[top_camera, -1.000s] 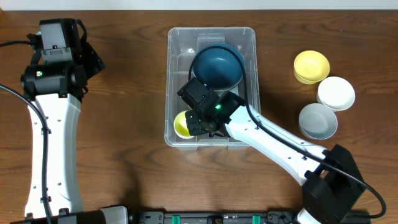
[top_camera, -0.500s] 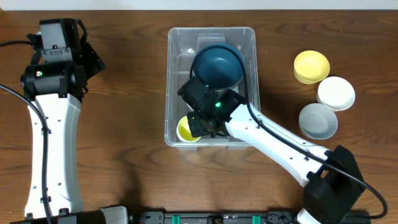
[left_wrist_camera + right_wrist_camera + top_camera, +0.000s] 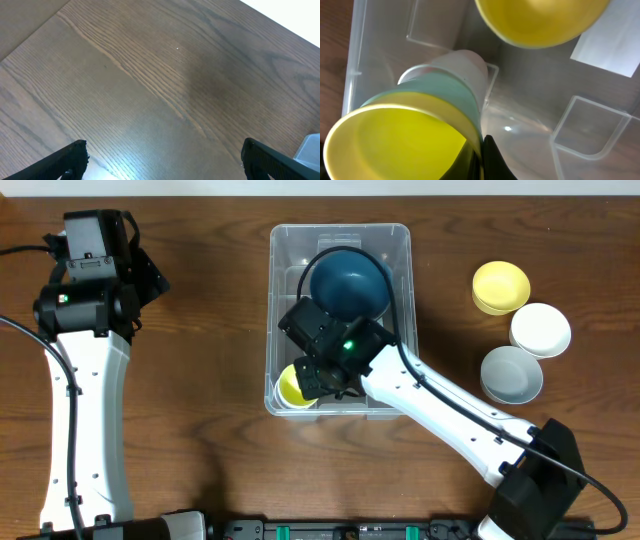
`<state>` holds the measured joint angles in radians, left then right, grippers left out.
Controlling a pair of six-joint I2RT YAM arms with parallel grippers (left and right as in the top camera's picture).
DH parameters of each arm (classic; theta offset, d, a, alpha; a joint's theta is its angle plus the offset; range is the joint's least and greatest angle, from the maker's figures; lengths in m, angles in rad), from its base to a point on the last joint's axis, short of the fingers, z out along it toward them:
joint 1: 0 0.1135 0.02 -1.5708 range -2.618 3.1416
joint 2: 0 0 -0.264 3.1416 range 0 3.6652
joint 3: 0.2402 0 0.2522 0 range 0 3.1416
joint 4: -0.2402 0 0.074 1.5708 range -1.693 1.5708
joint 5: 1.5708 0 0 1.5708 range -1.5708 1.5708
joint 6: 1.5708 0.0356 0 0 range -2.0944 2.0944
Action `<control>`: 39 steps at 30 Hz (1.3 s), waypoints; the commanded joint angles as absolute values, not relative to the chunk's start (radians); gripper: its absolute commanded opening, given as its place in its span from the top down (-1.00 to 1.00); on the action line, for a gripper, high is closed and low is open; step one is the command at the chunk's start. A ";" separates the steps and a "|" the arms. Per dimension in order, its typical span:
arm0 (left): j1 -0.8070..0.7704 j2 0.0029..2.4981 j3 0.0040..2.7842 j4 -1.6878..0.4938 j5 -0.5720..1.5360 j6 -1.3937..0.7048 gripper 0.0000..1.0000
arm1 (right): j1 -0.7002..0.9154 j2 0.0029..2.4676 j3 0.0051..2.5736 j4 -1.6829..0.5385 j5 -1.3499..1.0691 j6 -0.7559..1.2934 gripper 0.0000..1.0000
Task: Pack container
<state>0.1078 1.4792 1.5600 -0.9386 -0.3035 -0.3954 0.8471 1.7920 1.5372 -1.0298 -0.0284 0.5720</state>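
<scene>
Sitting mid-table toward the far edge, the container (image 3: 340,228) is a clear bin with a dark blue bowl (image 3: 350,280) in its far end; right gripper (image 3: 481,160) is down inside the near-left corner, clamped on the rim of nested cups (image 3: 420,125). Overhead gives only a sliver of yellow cup beside the black gripper body, the arm covering the rest. Right wrist view shows much more: yellow cup outermost, a mint one and a white one nested behind it, the stack upright over the bin floor, plus a white label (image 3: 602,50) on the base and a second yellow rounded piece (image 3: 540,20) that overhead hides. Right of the bin, on the table (image 3: 200,330) and apart from it, sit a yellow bowl (image 3: 500,285), white bowl (image 3: 541,329) and pale grey bowl (image 3: 511,374), close together. Left gripper (image 3: 165,162) is far left, fingers spread wide over bare wood, holding nothing; its wrist view catches only a corner of the bin at the right edge
</scene>
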 commanded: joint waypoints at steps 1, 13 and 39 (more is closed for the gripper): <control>0.112 1.478 1.577 -0.941 -0.324 -0.401 -0.96 | 0.856 1.791 1.559 -1.033 -0.034 0.559 0.88; 0.112 1.478 1.577 -0.942 -0.324 -0.401 -0.96 | 0.856 1.791 1.559 -1.025 -0.033 0.533 0.04; 0.112 1.478 1.577 -0.941 -0.324 -0.401 -0.96 | 0.583 1.678 1.648 -1.273 0.138 0.500 0.98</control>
